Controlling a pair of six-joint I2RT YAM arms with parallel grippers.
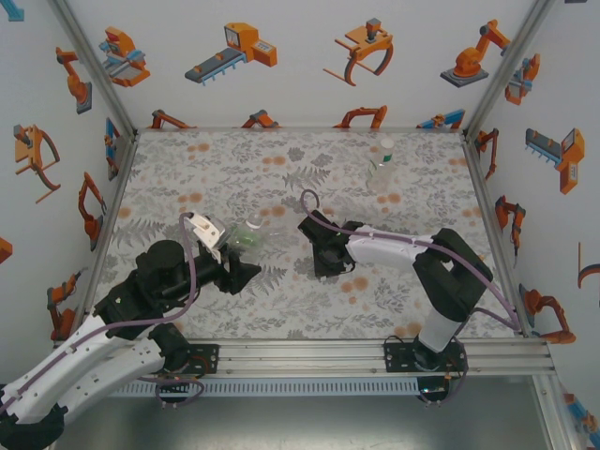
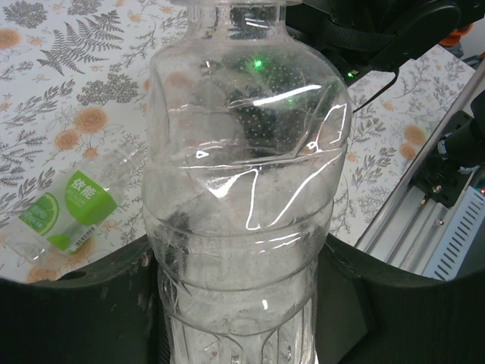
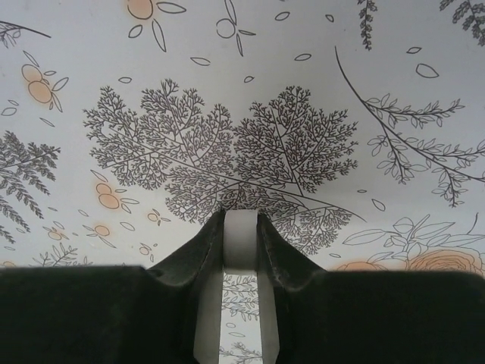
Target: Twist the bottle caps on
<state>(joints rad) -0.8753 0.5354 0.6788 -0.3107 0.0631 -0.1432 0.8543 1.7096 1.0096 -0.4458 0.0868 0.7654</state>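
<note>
1. Left wrist view: the left gripper (image 2: 239, 299) is closed around the lower body of the clear bottle (image 2: 242, 174), which is held in the air roughly on its side with its neck open and capless.
2. Its thin walls show dents and creases. I judge it light, slick and easily crushed, so the ribbed lower section is the firmest place to hold.
3. The right gripper (image 3: 241, 227), to the right of the clear bottle, is pinched shut on a white cap (image 3: 241, 241) held edge-on. The cap looks small and stiff, and it could slip.
4. Left of the clear bottle lies a green-labelled bottle (image 2: 68, 208). Its white characters read 依能, beside a lime picture.
5. Beyond the clear bottle, to its right, stands a third bottle (image 1: 382, 171).
</note>
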